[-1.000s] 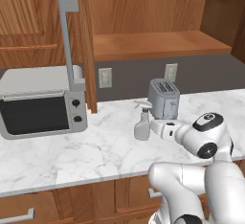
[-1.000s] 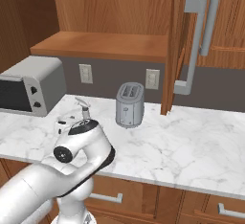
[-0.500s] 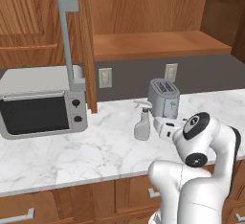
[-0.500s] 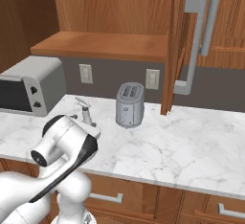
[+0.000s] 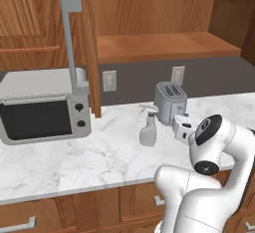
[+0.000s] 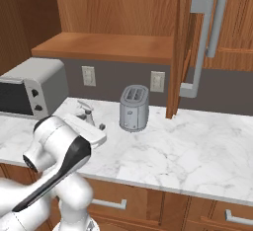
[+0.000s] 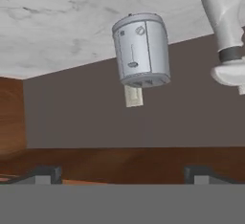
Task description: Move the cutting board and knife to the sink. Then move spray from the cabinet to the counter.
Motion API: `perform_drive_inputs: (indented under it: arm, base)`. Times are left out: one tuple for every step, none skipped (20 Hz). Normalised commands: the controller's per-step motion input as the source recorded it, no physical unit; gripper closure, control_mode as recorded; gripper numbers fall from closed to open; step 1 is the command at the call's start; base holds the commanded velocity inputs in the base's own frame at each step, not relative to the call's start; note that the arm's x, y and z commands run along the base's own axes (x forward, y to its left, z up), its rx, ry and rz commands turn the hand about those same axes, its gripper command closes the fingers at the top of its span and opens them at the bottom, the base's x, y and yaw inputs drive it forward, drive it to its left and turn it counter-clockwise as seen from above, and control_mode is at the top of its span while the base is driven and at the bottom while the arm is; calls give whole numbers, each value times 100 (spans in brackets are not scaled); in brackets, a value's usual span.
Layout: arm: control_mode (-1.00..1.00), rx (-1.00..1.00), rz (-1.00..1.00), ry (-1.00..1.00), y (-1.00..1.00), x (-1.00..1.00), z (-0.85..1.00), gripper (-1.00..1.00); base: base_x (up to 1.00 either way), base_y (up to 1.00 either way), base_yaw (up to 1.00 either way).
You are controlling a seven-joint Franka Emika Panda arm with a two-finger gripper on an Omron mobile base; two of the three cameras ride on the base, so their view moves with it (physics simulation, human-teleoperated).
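The arm (image 5: 209,177) is built of glossy white, rounded shell segments, bulbous at the joints, filling the lower right of the left base view. One joint carries a dark oval cap, and below it sits a round black disc with a small hub. In the right base view a long black strip runs down the white link at lower left. A small white block juts from the wrist (image 5: 182,126).

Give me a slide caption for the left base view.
Spray bottle stands on the marble counter beside the toaster, cabinet door open above.
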Motion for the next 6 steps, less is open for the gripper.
perform_drive_inputs:
  arm:
    - [-100, 2, -2, 20, -6, -76, 76, -100]
    - [-100, 1, -1, 20, -2, -79, 78, -100]
    - [-100, 1, -1, 21, 0, -79, 78, -100]
    - [-100, 1, -1, 22, 0, -76, 78, -100]
    - [-100, 0, 0, 22, 0, -70, 74, -100]
    - [-100, 0, 0, 23, 0, -64, 77, -100]
  base:
    - [0, 0, 0]
    - [0, 0, 0]
    - [0, 0, 0]
    - [0, 0, 0]
    - [0, 0, 0]
    - [0, 0, 0]
